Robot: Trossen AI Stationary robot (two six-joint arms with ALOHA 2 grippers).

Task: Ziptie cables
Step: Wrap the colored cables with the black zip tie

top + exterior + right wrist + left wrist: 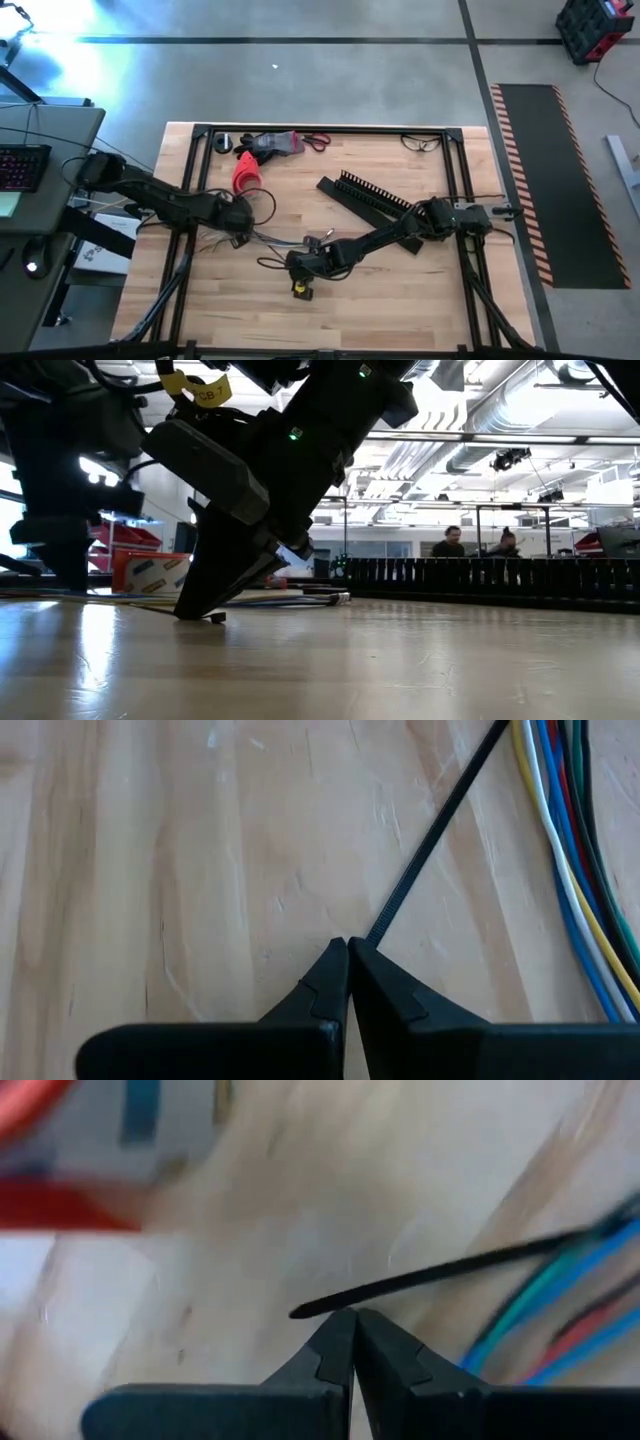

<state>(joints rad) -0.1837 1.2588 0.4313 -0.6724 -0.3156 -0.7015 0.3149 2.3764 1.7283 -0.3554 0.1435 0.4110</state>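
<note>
Right gripper pinching the tip of a black zip tie against the wooden table, cables lying just beside (several colours), left gripper moving with fingers together near another zip tie end, touching or not unclear

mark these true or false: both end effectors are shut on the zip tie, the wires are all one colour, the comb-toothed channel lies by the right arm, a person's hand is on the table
1. Both end effectors are shut at the zip tie. True: the right end effector and the left end effector each pinch an end.
2. The cables are all one colour. False: white, blue, yellow, red and dark.
3. The comb-toothed channel lies by the right arm. True.
4. A person's hand rests on the table. False: people sit far behind.
</note>
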